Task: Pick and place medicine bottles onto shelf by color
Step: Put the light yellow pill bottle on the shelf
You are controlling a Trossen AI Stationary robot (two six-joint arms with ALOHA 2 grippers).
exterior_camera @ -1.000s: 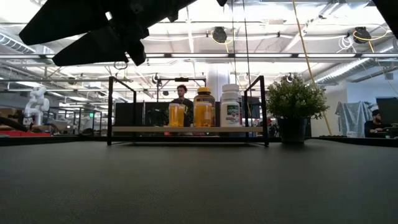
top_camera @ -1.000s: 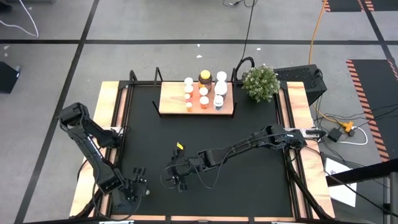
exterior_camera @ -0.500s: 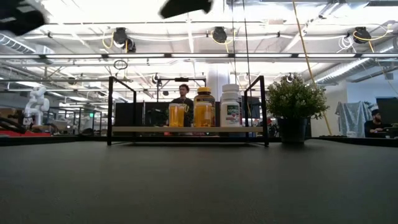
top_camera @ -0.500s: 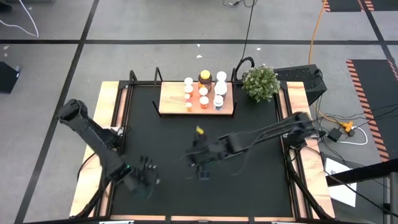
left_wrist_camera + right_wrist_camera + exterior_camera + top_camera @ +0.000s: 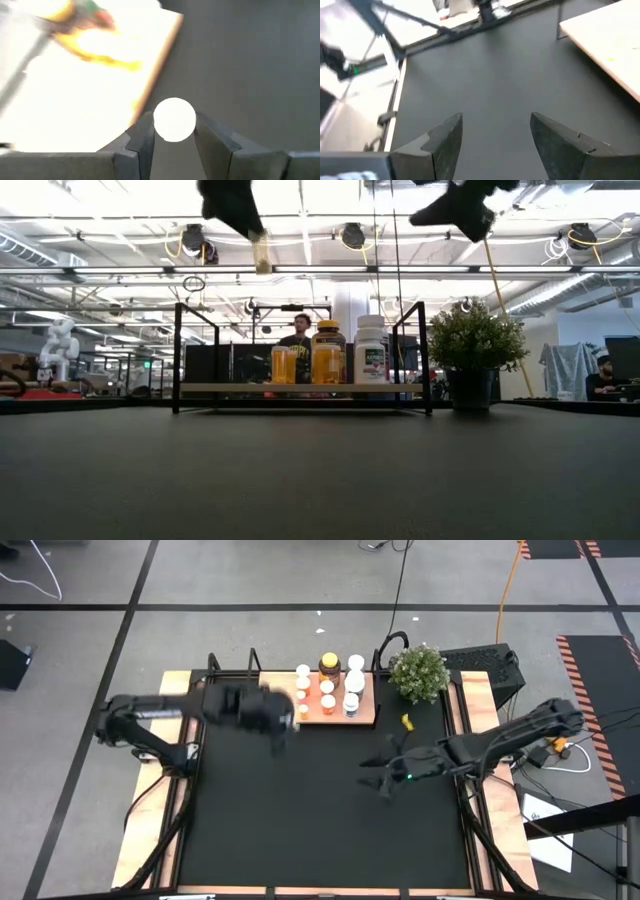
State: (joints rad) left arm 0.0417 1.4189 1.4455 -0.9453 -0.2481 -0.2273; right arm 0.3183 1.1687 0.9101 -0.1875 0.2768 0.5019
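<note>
The light-wood shelf [image 5: 316,700] stands at the mat's far edge and bears white bottles [image 5: 352,690], orange bottles [image 5: 328,695] and a yellow-lidded amber jar [image 5: 329,665]. They also show in the low view [image 5: 328,352]. My left gripper [image 5: 278,720] is high over the mat at the shelf's left part, shut on a small bottle [image 5: 174,119] whose round white end faces the wrist camera. My right gripper [image 5: 385,778] is open and empty over the mat's right part, and its fingers show wide apart in its wrist view [image 5: 495,135]. My left gripper pinches the bottle's round white end [image 5: 174,119] between its two fingers [image 5: 142,137], which point down. The bottle is lifted clear. In the low view a pale part of it [image 5: 262,255] hangs below the gripper, well above the shelf's height.
A green potted plant [image 5: 418,672] stands right of the shelf at the far right corner. Black metal posts [image 5: 178,355] rise at the shelf's corners. The black mat [image 5: 320,820] lies bare in front of the shelf. A person shows in the room behind the shelf [image 5: 297,330].
My left gripper has gone fast from the mat's near left corner up and toward the far edge, to the shelf's left part, carrying the bottle. My right gripper has gone from the mat's near middle toward the right edge and risen.
</note>
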